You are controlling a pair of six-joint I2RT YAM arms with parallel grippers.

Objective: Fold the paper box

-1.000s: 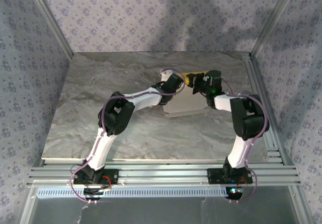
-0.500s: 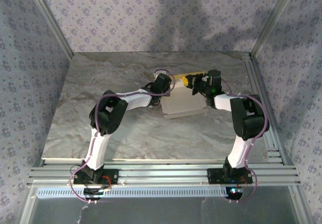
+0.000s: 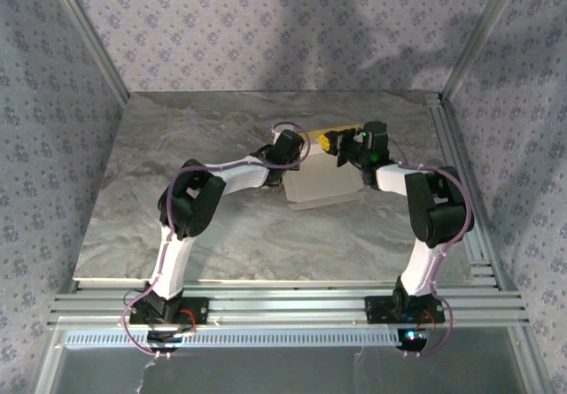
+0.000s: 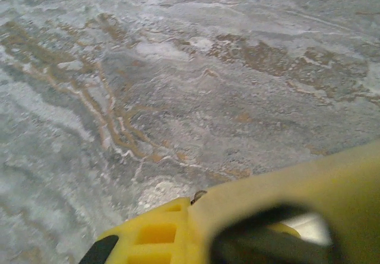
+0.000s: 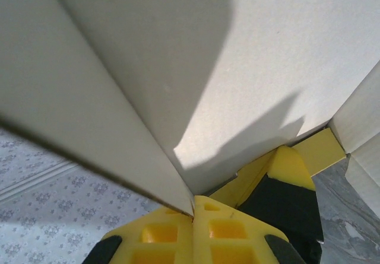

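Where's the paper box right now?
In the top view, the paper box sits right of centre on the table, between the left gripper and the right gripper, which pinches one flap.

Box right of centre, towards the table's far edge.
The paper box (image 3: 323, 189) lies on the table (image 3: 177, 173), between the two arms. The left gripper (image 3: 299, 155) sits at the box's far left corner. The right gripper (image 3: 338, 144) sits at its far edge, just right of the left gripper, with the box's card between its fingers (image 5: 160, 234).
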